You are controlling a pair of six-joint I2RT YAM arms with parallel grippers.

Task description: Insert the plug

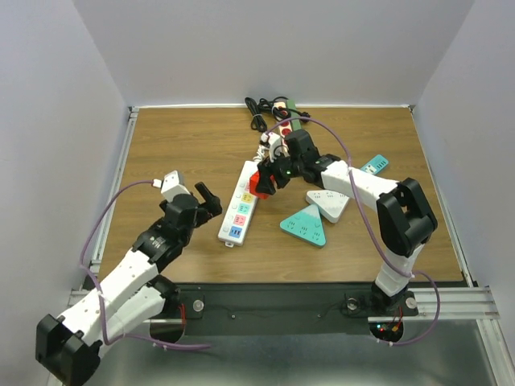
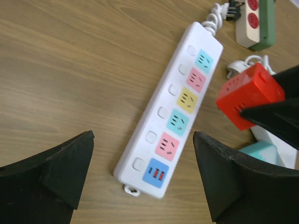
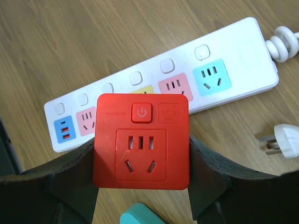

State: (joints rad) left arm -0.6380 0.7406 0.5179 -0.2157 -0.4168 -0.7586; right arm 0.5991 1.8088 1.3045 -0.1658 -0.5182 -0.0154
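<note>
From above, the white power strip (image 1: 241,203) lies near the middle of the wooden counter (image 1: 177,141), its long side running slantwise from far edge toward near edge. The right end effector (image 1: 265,182) is clamped on the red cube adapter (image 1: 259,184), held just beside the strip's far half, on the side facing the right edge. The left end effector (image 1: 201,199) sits on the strip's other side, its fingers spread apart and empty. A teal triangular socket (image 1: 306,227) and a white triangular socket (image 1: 331,204) lie toward the right edge, and a green strip (image 1: 288,121) lies at the far edge.

From the left wrist, the two dark fingers (image 2: 51,172) stand wide apart above the strip's near end; the red cube adapter (image 2: 250,95) hangs beside the strip, not touching it.

From the right wrist, the fingers (image 3: 212,170) press on both sides of the adapter, its socket face toward the camera, the strip beyond it. A loose white plug (image 3: 282,142) lies on the wood.
</note>
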